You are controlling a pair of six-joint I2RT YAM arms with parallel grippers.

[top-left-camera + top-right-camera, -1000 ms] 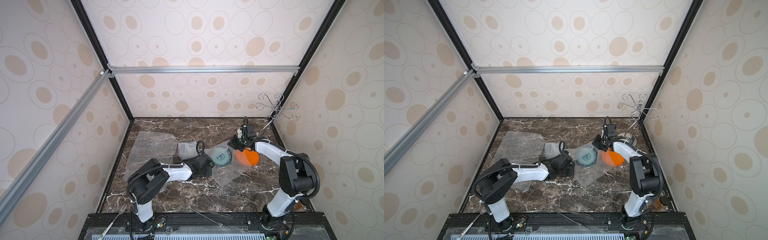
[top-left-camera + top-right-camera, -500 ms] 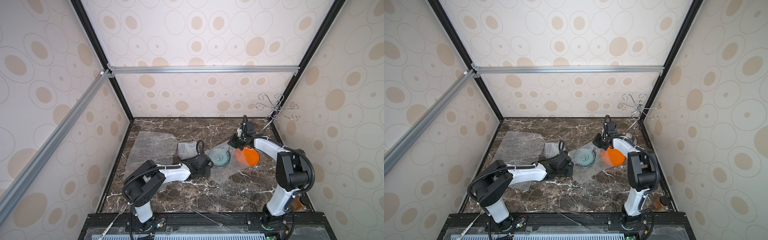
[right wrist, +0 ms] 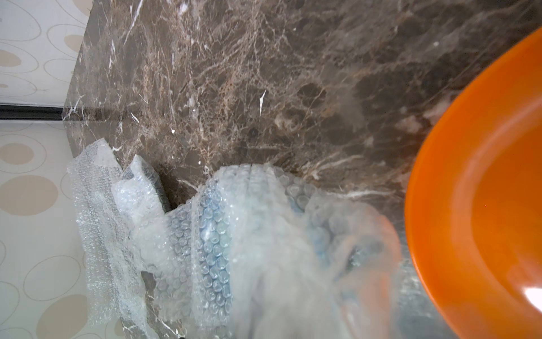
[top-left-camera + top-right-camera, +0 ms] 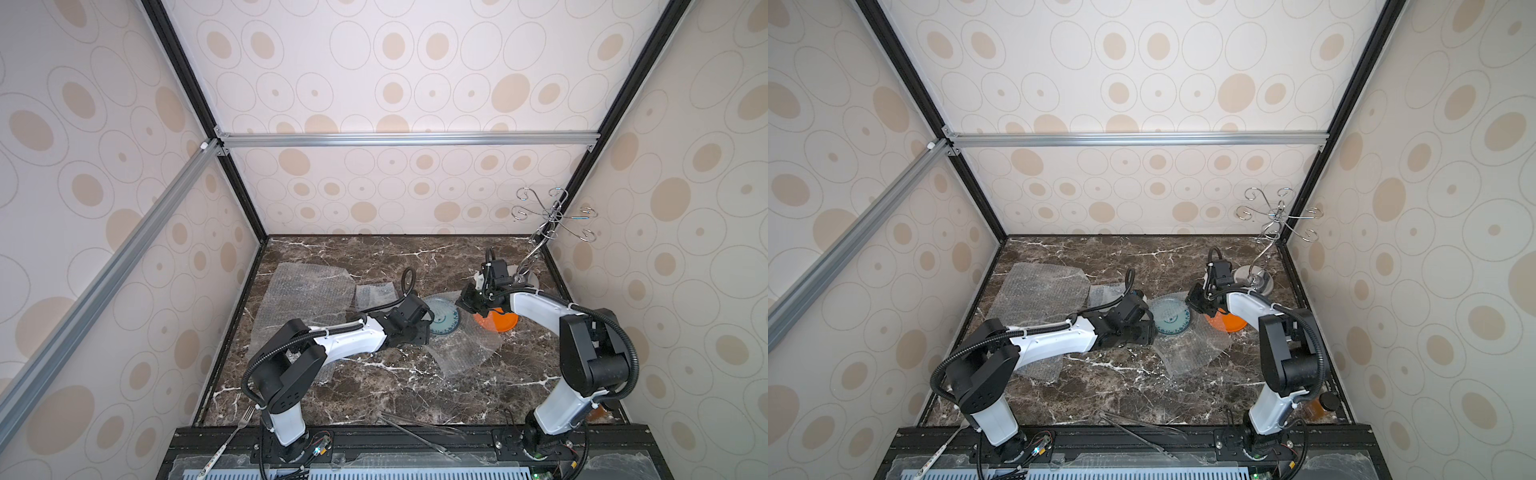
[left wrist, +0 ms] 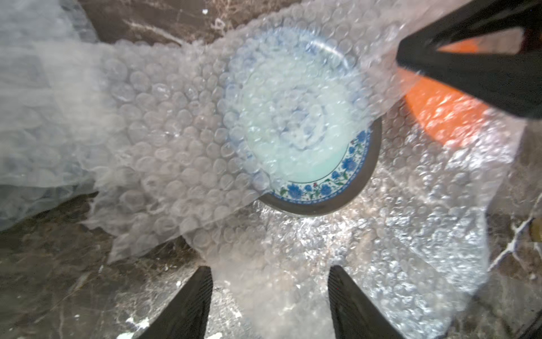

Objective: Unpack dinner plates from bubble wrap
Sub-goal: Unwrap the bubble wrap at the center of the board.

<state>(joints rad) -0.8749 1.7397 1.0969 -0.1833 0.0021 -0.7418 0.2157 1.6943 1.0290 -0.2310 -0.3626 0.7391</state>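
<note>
Plates first: the pale plate [image 5: 318, 171] with the blue flower rim sits stacked on a black plate [image 5: 340, 202]. Only the dark rim of that one shows, roughly mid-way across the marble table [image 4: 374, 386]. Both rest on a sheet of bubble wrap [image 4: 465, 353]. A flap of that same sheet is pulled up over most of the pale plate, so just a crescent of it is bare. The orange plate [image 4: 503, 322] lies just beside the stack on the right arm's side, and part of it is only seen through the wrap. The left gripper [image 5: 268, 270] is down low at the wrap's edge, pointing at the stack. Its jaws are wide apart with wrap lying loose between them, pinching nothing. The right gripper [image 4: 464, 302] is squeezed closed on the flap's edge, between the stack and the orange plate. A bigger flat sheet [image 4: 303, 291] and a small crumpled piece [image 4: 374, 291] lie over on the left arm's side. The wire stand [image 4: 552, 216] is in the far right corner.
</note>
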